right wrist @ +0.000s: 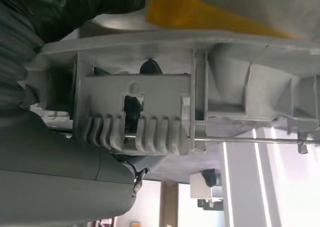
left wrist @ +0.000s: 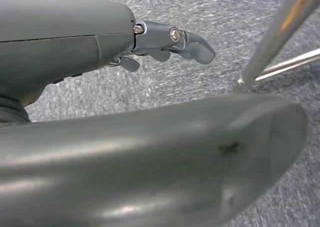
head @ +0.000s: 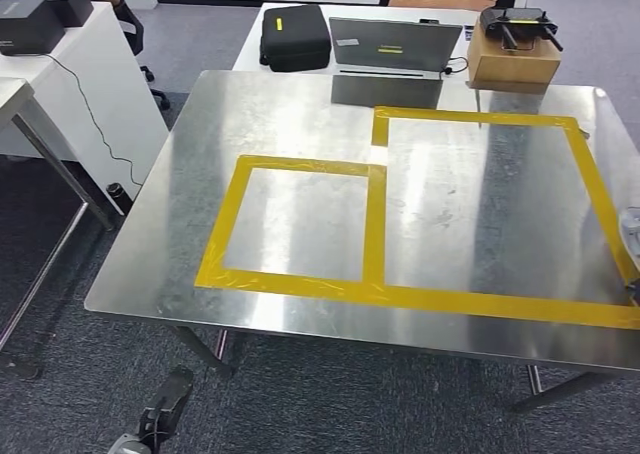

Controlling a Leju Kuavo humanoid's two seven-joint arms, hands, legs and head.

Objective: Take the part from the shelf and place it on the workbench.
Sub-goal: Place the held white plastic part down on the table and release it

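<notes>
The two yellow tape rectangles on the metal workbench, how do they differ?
The left tape rectangle is smaller, and its far edge lies nearer the robot; the right tape rectangle is larger and reaches farther back across the metal workbench. The left one shows whole; the right one runs off the head view's right edge, where a grey part shows. They share a middle strip and yellow tape.

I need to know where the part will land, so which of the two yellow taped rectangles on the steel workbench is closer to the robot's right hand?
The larger yellow taped rectangle, on the right: the grey plastic part in the right hand sits at its right edge.
</notes>
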